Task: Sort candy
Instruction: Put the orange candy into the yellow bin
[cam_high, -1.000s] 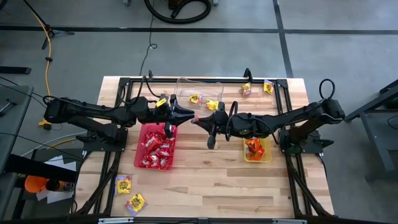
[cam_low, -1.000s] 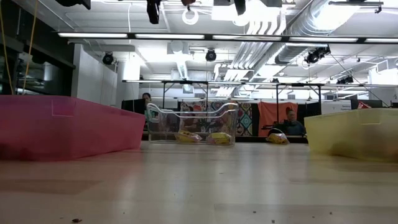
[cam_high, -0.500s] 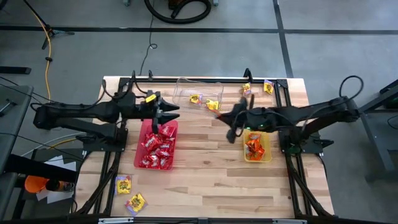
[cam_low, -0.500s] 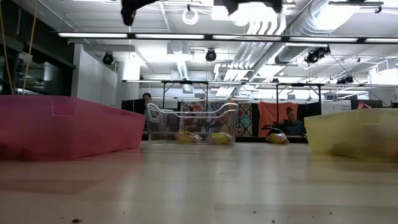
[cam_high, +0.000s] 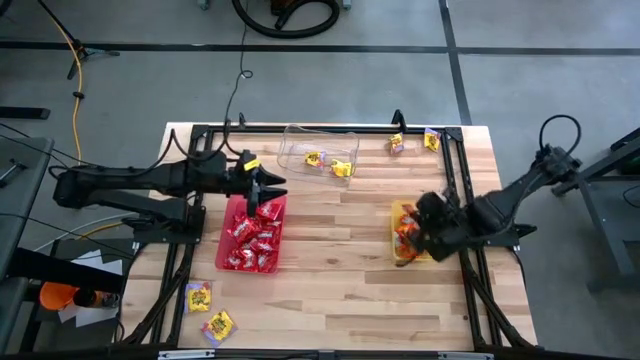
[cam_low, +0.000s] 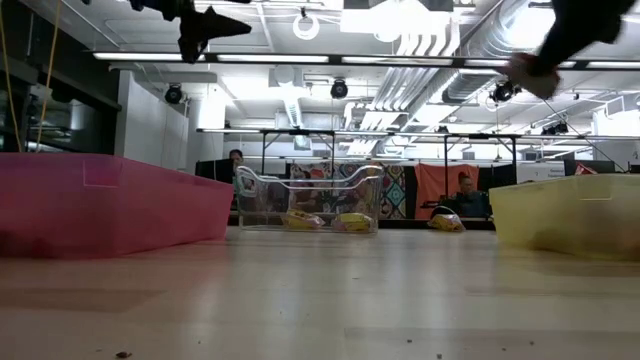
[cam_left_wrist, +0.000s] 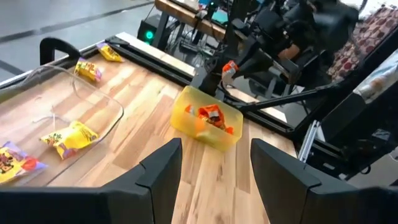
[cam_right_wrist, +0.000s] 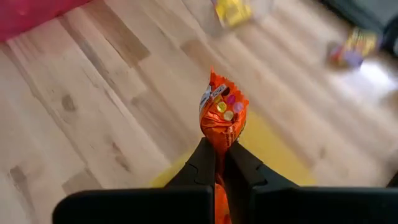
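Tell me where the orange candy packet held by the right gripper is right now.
The orange candy packet is pinched in the shut right gripper, above the yellow tray on the table's right side in the high view.

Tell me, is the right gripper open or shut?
Shut: the right gripper pinches an orange candy packet between its fingers, above the yellow tray.

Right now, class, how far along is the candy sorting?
Done: red candy fills the red tray, orange packets lie in the yellow tray, yellow ones in the clear tray.
In hand: the right gripper carries an orange packet; the left gripper is open.
Left: loose candies near the table's corners.
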